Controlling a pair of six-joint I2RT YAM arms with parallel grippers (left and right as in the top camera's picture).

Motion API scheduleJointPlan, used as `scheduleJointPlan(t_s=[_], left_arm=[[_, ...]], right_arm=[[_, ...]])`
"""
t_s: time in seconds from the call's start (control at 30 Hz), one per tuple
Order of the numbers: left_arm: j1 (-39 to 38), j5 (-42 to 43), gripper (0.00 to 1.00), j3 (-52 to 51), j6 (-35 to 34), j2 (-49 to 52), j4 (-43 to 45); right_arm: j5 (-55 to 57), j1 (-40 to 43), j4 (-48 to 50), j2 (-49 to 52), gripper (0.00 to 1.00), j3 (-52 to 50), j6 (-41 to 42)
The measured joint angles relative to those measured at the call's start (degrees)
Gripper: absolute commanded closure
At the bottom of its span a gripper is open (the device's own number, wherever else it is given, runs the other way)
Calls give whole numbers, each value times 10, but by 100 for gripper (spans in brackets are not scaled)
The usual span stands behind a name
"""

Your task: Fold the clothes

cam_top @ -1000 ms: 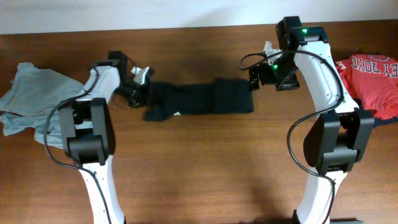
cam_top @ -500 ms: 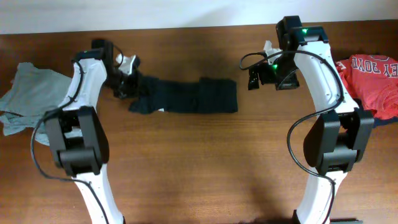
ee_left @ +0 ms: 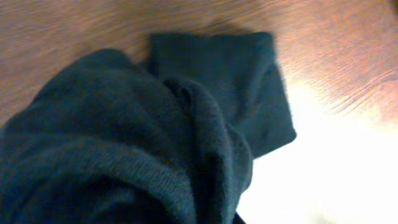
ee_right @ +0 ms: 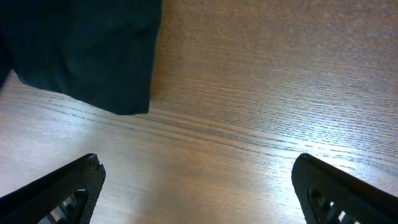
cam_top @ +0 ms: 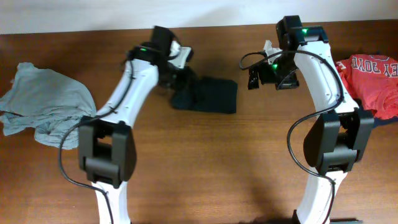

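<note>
- On the bench, near the far edge and in the middle, the black T-shirt lies as a short, dark block. Its left end is lifted up in a bunch.
- I think the step in hand is folding the shirt in half, with the left end going over the right end.
- A grey-blue shirt sits in a heap far to the left. A red shirt sits far to the right, and the edge of the overhead view cuts it off.
- The left gripper is clenched on the bunched left end of the black T-shirt.
- The right gripper is spread wide and holds nothing. It hangs over bare wood just beside the shirt's right end.
- The next move needs care: lay the held end flat on the rest, line up the edges, then let go.
- In the left wrist view, black cloth fills about half the picture and hides the fingers.
- I cannot find any small white mark on the shirt.
</note>
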State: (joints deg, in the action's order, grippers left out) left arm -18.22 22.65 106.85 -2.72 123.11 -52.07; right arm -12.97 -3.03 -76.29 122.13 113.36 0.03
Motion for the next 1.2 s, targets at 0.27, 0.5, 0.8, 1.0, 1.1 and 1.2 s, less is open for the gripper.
scheduleJointPlan(t_s=[0.27,0.5,0.8,1.0,1.1,1.2], left_arm=[[-83,-67,99,0,-26,0,47],[-90,-85,38,0,-35,0,59],[-126,-86,1,0,-38,0,105],[-159,-85,1,0,-38,0,136],[-158,-85,1,4,-45,0,138],[-134,-65,1,28,-56,0,137]], right_arm=[[-57,31,-31,5,1,89,0],[-88,99,-87,5,1,251,0],[-96,150,-133,5,1,309,0],[-97,154,-144,5,1,309,0],[-97,154,-149,5,1,309,0],[-97,154,-149,5,1,309,0]])
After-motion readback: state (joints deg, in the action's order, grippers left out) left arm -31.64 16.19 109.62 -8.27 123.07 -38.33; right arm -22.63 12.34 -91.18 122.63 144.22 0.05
